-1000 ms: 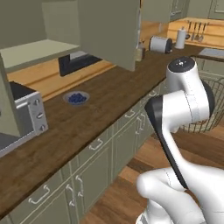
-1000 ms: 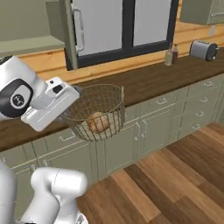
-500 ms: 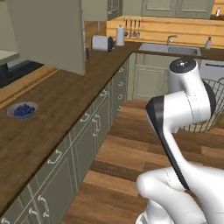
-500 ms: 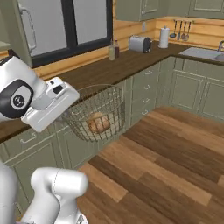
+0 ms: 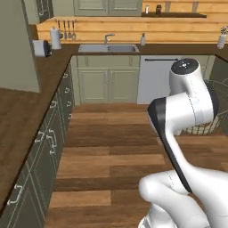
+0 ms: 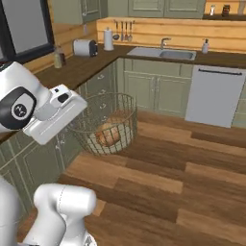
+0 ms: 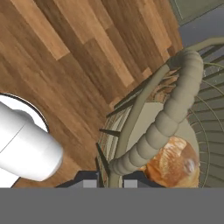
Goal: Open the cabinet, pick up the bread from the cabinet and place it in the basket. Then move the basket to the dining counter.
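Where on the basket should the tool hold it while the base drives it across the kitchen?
At the rim, by the pale loop handle, coming from outside and above, as the tool appears to sit now. The basket is open thin wire with sloping walls, so the thicker rim gives the firmest bite. Gripping there also keeps the tool clear of the bread on the solid bottom.

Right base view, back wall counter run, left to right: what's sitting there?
Silver toaster → white paper-towel roll → hanging utensils → steel sink with faucet → small white soap bottle.
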{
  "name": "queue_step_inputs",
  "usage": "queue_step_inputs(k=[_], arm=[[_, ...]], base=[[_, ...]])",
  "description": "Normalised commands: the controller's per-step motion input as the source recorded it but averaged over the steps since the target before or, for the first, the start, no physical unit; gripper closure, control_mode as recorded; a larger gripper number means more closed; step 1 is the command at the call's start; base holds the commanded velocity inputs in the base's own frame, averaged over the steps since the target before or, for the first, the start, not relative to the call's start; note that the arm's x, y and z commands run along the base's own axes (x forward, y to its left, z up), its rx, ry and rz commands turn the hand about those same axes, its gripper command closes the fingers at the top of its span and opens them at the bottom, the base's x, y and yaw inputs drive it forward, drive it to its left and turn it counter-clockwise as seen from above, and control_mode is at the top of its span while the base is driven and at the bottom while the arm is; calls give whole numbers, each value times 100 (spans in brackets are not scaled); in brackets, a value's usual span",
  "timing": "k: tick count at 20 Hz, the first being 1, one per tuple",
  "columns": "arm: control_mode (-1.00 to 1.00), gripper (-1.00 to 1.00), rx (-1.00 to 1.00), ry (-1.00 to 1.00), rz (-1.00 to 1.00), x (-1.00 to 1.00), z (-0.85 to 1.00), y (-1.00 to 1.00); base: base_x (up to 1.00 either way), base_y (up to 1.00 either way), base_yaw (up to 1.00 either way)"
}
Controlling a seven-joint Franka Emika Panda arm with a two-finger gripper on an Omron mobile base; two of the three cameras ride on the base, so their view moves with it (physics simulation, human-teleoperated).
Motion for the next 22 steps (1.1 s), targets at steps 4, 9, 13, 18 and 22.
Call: queue_step_inputs(k=[4,9,13,18,22], arm=[[100,100,0,0,0,0,0,0],[100,100,0,0,0,0,0,0],[100,100,0,0,0,0,0,0],[100,100,0,0,0,0,0,0],[100,100,0,0,0,0,0,0]], base=[[0,-9,-58],[0,-1,-60],[0,-7,-61],[36,-1,-67],[68,4,-73]])
